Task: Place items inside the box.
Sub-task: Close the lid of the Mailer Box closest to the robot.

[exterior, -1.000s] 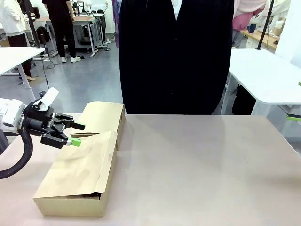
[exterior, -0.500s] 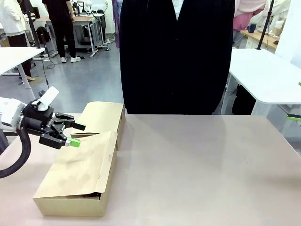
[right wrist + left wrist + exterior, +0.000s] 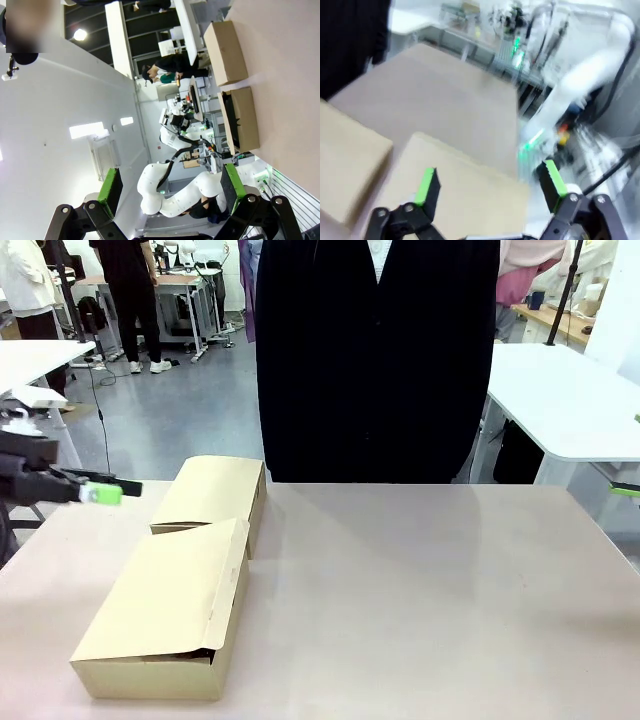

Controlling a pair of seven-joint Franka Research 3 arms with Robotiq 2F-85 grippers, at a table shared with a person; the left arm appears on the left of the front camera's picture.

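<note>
The tan cardboard box (image 3: 165, 605) lies at the table's left with its lid down and a dark slit at its near end. A second tan part (image 3: 212, 488) rests right behind it. The items are hidden from view. My left gripper (image 3: 115, 490) hovers over the table's left edge, left of the box and apart from it. In the left wrist view the left gripper (image 3: 489, 182) is open and holds nothing, with the box (image 3: 465, 192) blurred beneath. My right gripper (image 3: 170, 185) is open and holds nothing, far from the box (image 3: 242, 120).
A person in black clothes (image 3: 375, 360) stands at the far edge of the table (image 3: 430, 590). Other white tables (image 3: 565, 400) stand behind, right and left. The right arm (image 3: 580, 85) shows blurred beyond the table in the left wrist view.
My left gripper has drawn back to the left and upward, off the box lid and out toward the table's left edge. The box has not moved.
</note>
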